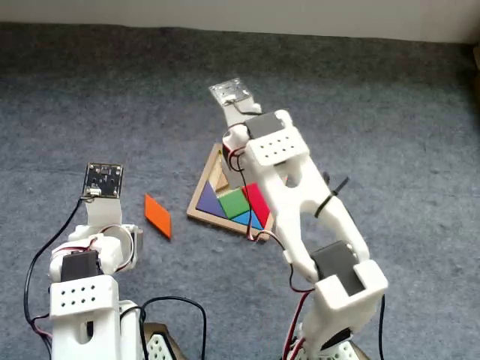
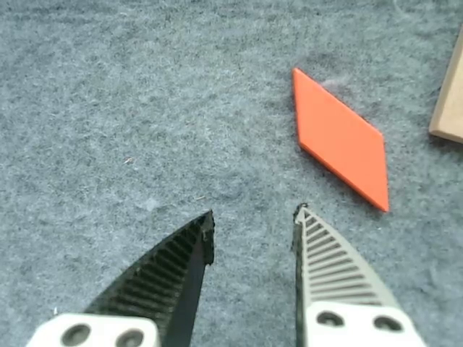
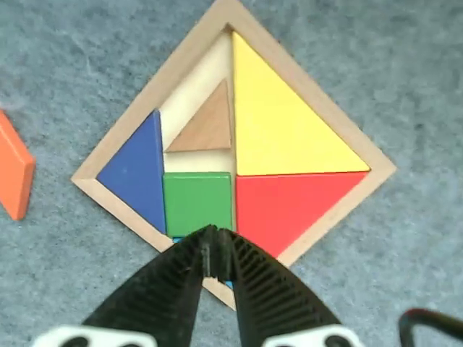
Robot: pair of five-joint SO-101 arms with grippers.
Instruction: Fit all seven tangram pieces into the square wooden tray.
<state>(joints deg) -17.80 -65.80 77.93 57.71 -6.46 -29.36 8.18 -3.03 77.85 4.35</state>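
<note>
The square wooden tray lies turned like a diamond on the grey carpet. It holds a yellow triangle, a red triangle, a green square, a blue triangle and a wood-coloured triangle. A light blue piece sits at the tray's near edge. My right gripper hangs shut over the green square's near edge. An orange parallelogram lies flat on the carpet left of the tray. My left gripper stands open just short of it, holding nothing.
Bare pale tray floor shows around the wood-coloured triangle. The tray's corner is close beyond the orange parallelogram. Grey carpet spreads all round, up to a pale wall at the back.
</note>
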